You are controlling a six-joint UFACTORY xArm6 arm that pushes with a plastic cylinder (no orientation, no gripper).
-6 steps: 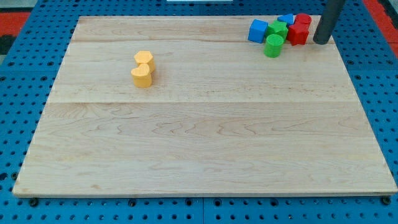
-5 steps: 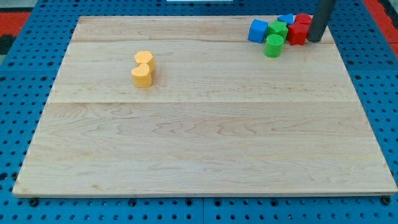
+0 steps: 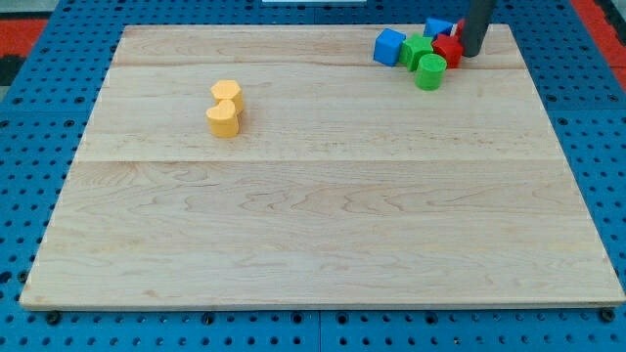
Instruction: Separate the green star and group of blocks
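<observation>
Green star (image 3: 416, 49) beside my tip (image 3: 471, 53)

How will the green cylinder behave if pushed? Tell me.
The green cylinder stands on its flat end, so it will probably slide, not roll. It looks small, likely light. Touching the green star, it may drag that along.

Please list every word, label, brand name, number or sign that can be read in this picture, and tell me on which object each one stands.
There are none: no writing shows anywhere.
Wooden board: only wood grain.
Blue cube, green star, green cylinder, red block, second blue block, two yellow blocks: plain faces.
My tip, against the red block's right side: plain dark rod.
Blue pegboard: only holes.
</observation>
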